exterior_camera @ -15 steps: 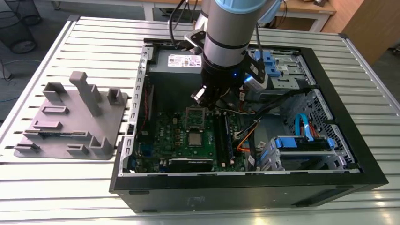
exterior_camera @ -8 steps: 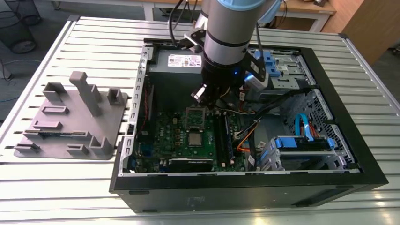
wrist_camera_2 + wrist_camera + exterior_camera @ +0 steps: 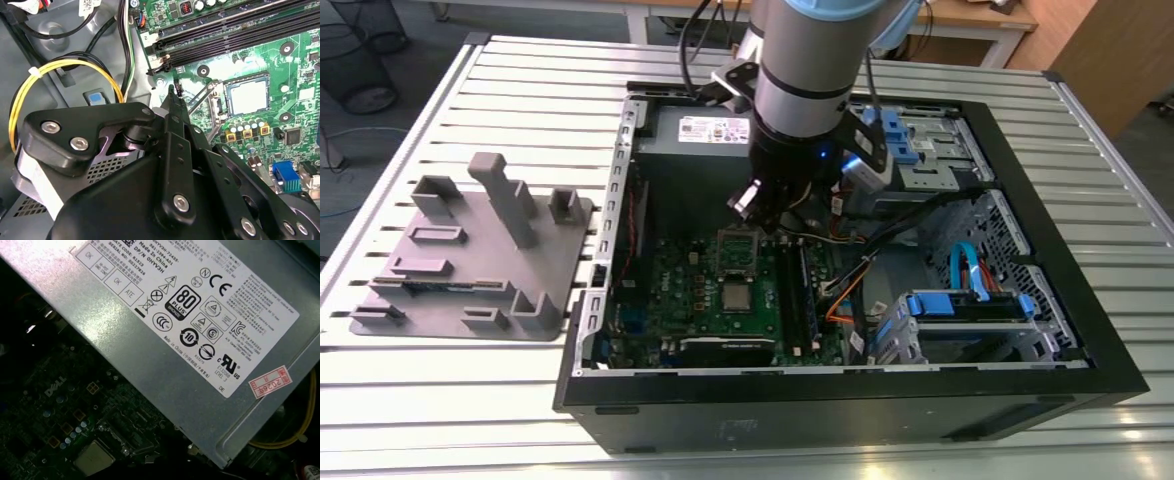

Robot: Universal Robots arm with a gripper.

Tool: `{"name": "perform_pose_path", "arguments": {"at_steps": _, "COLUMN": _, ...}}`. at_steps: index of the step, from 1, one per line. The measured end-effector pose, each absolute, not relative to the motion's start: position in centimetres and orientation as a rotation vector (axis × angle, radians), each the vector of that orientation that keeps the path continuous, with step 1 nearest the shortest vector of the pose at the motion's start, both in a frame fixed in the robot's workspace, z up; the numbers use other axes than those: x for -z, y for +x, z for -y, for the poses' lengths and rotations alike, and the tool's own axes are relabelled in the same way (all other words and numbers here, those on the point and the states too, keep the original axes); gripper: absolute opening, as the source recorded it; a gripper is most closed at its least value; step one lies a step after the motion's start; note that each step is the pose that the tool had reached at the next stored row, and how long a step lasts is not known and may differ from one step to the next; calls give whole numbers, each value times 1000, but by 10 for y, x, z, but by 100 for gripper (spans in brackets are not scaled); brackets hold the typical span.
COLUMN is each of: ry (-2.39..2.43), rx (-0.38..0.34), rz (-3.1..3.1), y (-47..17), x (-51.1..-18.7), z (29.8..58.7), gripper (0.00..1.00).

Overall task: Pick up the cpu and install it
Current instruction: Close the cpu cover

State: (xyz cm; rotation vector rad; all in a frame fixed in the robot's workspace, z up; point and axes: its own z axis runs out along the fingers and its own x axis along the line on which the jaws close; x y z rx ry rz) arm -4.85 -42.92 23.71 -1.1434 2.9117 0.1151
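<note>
The cpu [image 3: 738,296], a small pale silvery square, lies flat in its socket on the green motherboard [image 3: 687,300] inside the open computer case. It also appears in the second wrist view as the cpu [image 3: 247,96] and in the first wrist view as the cpu [image 3: 95,457]. The socket's metal frame [image 3: 202,102] stands swung up beside it. My gripper [image 3: 771,222] hangs above the board, between the socket and the power supply, a short way from the chip. Its black fingers [image 3: 173,107] are pressed together with nothing between them.
A grey power supply [image 3: 200,315] fills the case's far end beside the gripper. Memory slots [image 3: 240,30], yellow cables [image 3: 65,67] and a blue-clipped drive cage [image 3: 974,305] crowd the board's surroundings. A grey plastic tray with posts [image 3: 467,260] sits on the slatted table at the exterior view's left.
</note>
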Motion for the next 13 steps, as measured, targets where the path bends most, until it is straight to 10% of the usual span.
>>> {"name": "perform_pose_path", "arguments": {"at_steps": 13, "ry": -1177, "rx": -112, "rz": -2900, "y": -49, "x": -240, "z": 429, "gripper": 11}}
